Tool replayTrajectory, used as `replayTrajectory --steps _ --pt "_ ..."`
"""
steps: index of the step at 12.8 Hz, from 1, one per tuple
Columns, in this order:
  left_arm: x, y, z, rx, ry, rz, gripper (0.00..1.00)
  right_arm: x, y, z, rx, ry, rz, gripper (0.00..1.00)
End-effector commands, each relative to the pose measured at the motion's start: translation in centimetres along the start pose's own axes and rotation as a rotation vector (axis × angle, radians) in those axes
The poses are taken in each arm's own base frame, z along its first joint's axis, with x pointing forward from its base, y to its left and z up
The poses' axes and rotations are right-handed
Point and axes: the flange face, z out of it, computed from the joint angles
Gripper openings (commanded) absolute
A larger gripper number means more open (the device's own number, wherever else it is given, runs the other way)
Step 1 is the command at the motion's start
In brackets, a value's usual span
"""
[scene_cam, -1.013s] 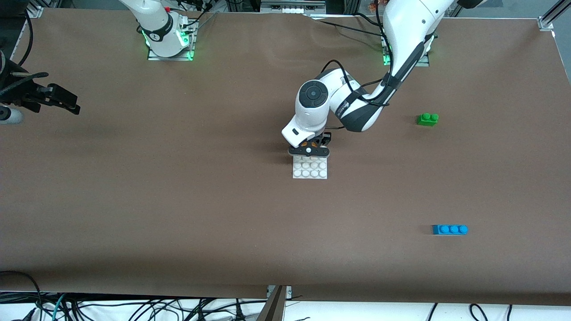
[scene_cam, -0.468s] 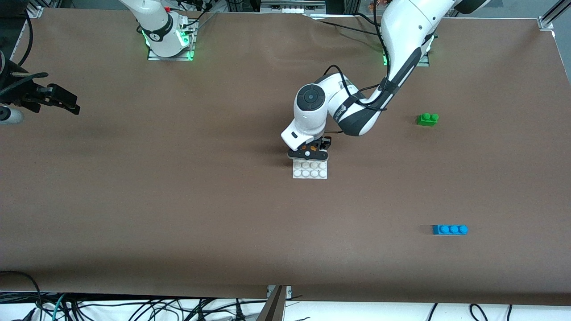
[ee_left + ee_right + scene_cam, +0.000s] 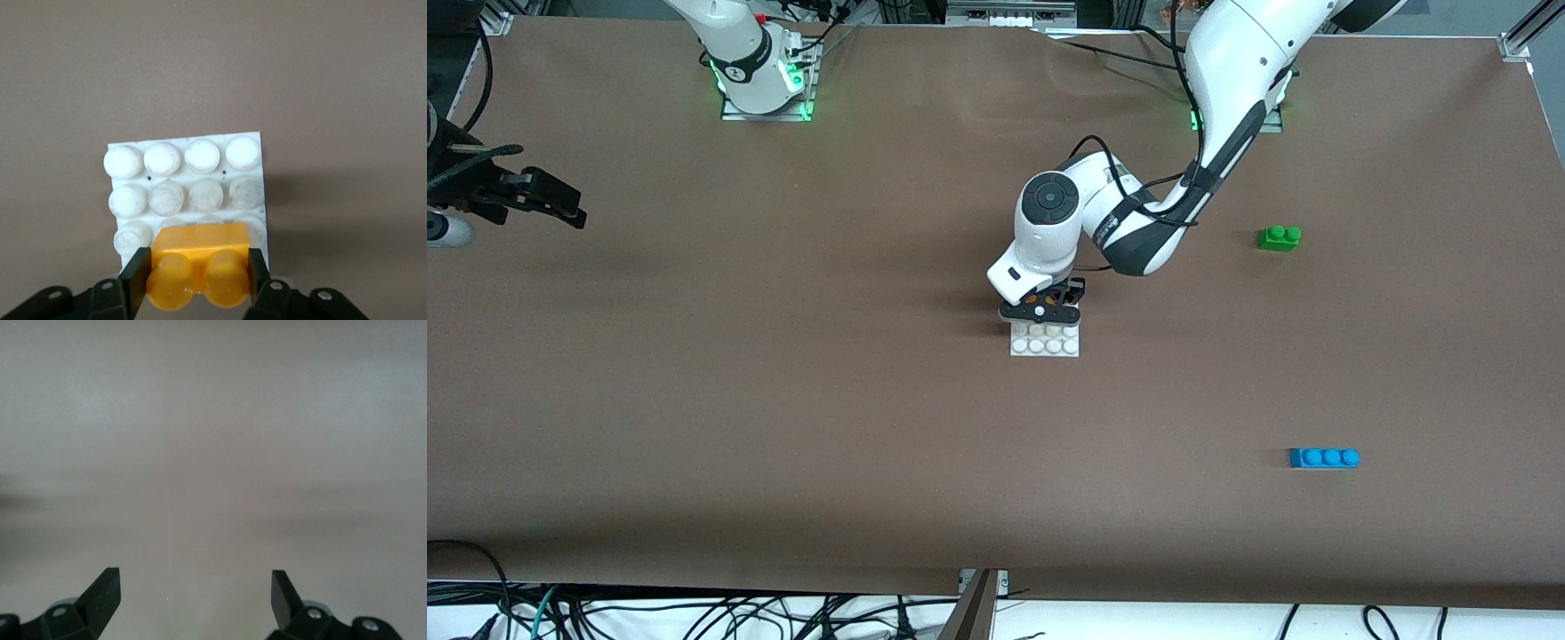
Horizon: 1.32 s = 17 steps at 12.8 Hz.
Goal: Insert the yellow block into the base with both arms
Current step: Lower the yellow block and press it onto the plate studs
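Sitting near mid-table, the base has its near stud rows bare. Over its far rows, the left gripper clamps the yellow block, seemingly not yet pressed home. The right gripper waits, spread wide, at the right arm's end.

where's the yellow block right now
The yellow block is clamped in the left gripper over the white base, at the base's edge farther from the front camera, mid-table.

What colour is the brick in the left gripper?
Orange-yellow brick, clearest in the left wrist view.
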Motion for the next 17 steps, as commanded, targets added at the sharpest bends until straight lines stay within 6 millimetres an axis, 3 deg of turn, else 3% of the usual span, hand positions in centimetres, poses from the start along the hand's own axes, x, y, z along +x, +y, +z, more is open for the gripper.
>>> replayTrajectory --steps 1,8,15,16,17 --pt "1.0 -0.2 0.0 0.029 0.046 0.017 0.45 0.2 0.3 -0.3 -0.002 -0.003 -0.008 1.00" --pt "0.1 0.3 2.0 0.047 0.025 0.031 0.45 0.3 0.2 -0.2 -0.002 -0.006 -0.010 1.00" --pt "0.1 0.2 2.7 0.051 0.017 0.032 0.48 0.3 0.2 -0.2 -0.002 -0.006 -0.011 1.00" --pt "0.2 0.1 2.4 0.050 0.020 0.030 0.91 0.3 0.2 -0.2 -0.001 -0.006 -0.010 1.00" --pt "0.3 0.1 1.9 0.052 0.023 0.033 1.00 0.3 0.1 -0.2 -0.001 -0.004 -0.011 1.00"
